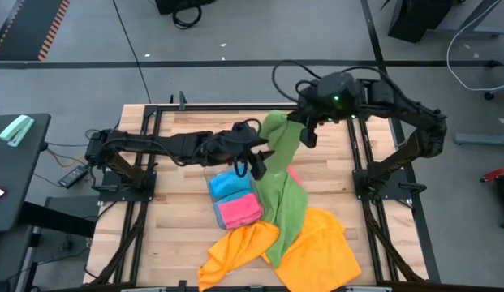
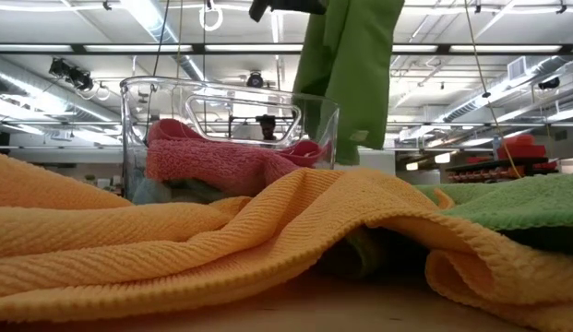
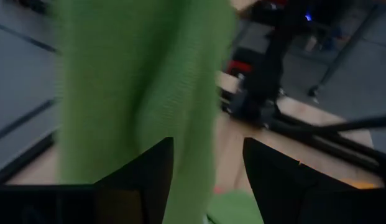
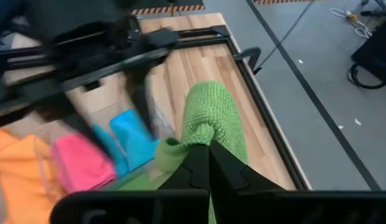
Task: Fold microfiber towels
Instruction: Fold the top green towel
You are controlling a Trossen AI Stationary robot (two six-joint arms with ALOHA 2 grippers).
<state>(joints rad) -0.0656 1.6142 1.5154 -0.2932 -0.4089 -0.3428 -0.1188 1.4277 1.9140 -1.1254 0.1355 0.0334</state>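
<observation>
You have the green towel (image 1: 280, 174) lifted at centre frame in the high view, its tail hanging free in the air. The right tool (image 1: 299, 122) is clamped on its top corner. The left tool (image 1: 258, 162), fingers apart, sits beside the hanging edge. Next, I judge, you need the left to catch a second corner and spread it.

A blurred green towel (image 3: 137, 93) fills the left wrist view, its top cut off in the low view, while orange towels (image 2: 221, 240) hide the table, run past the picture's edges and cover part of the clear tray (image 2: 138, 138).
</observation>
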